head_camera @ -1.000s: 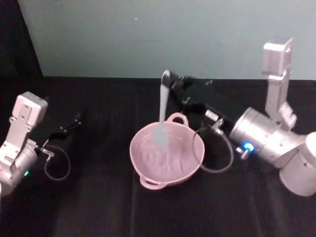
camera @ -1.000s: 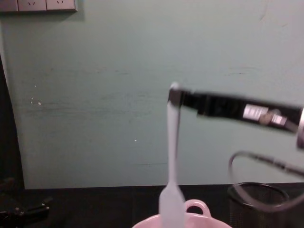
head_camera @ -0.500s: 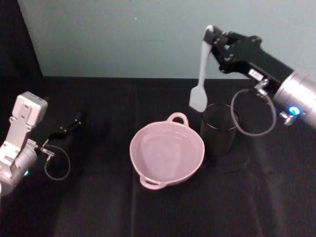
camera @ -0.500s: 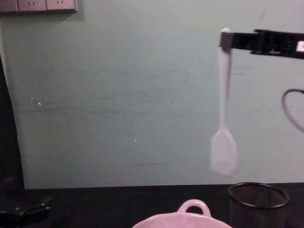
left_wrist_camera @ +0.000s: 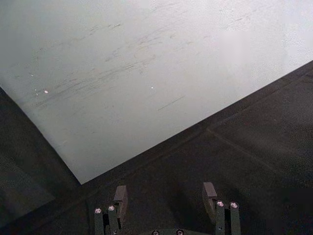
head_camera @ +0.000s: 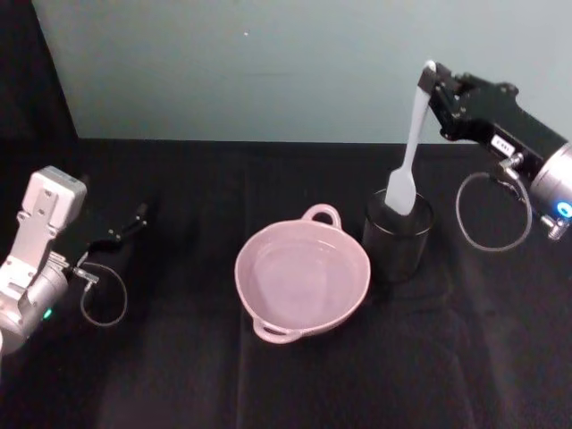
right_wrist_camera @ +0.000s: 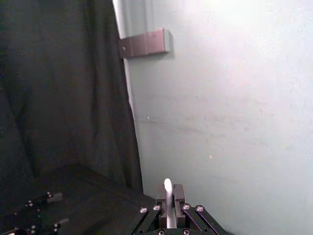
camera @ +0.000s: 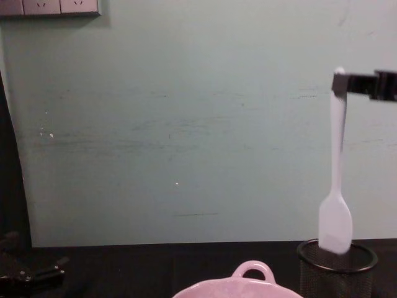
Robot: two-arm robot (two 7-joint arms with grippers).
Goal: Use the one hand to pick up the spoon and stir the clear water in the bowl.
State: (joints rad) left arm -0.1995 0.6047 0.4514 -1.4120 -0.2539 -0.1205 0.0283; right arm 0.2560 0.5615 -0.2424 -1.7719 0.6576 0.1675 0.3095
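Hanging upright from our right pincer (head_camera: 435,87), the white spoon (head_camera: 408,152) is clamped by the top of its handle, with the flat head pointing down. In the head view the head sits at the mouth of the black mesh cup (head_camera: 399,243); in the chest view the spoon (camera: 335,180) has its lower edge just at or inside the rim of the cup (camera: 337,270), though we cannot tell if it touches the mesh. The right wrist view shows the handle tip (right_wrist_camera: 167,198) pinched between the closed jaws. The pink bowl (head_camera: 302,281) stands on the black surface (head_camera: 179,375) just beside the cup, to its left, its loop handle toward the wall, and holds clear water. Our left pincer (left_wrist_camera: 166,205) rests low at the left of the surface, well apart from the bowl, its fingers (left_wrist_camera: 209,195) spread apart and holding nothing.
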